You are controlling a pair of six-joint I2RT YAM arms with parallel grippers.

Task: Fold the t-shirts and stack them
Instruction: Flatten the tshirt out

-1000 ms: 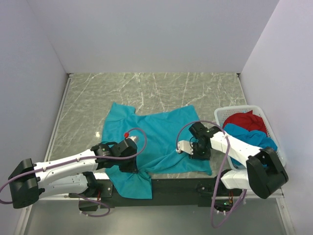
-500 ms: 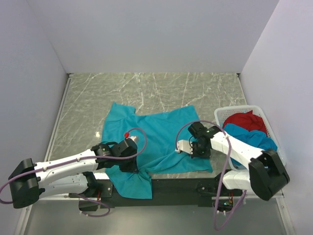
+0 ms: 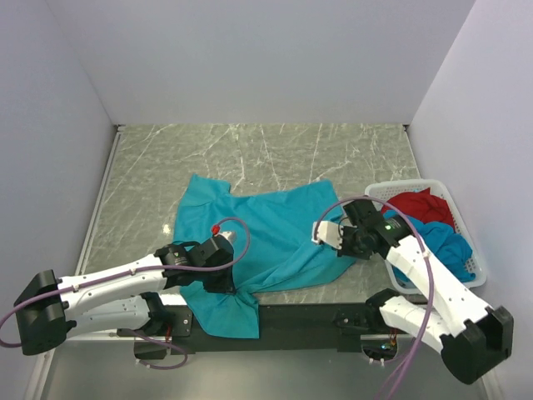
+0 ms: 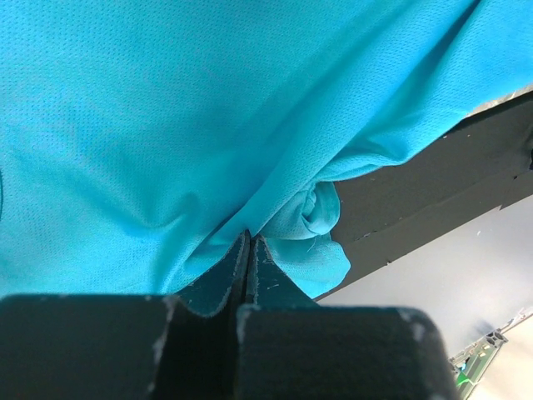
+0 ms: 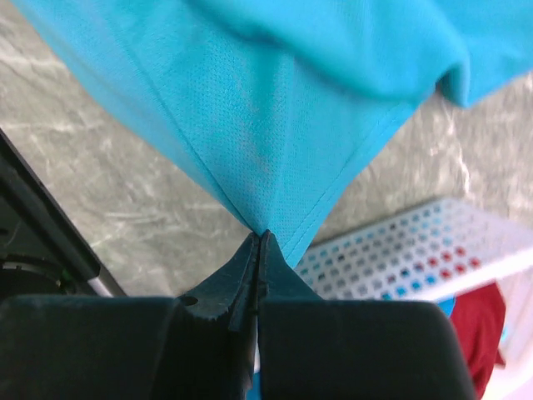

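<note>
Though no writing shows, both hands (image 4: 248,242) (image 5: 258,237) pinch the teal t-shirt (image 3: 266,229).

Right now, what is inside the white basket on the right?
In the basket lie a red shirt and a blue shirt, bunched together. The right arm covers the near part, so anything underneath them is hidden.
</note>
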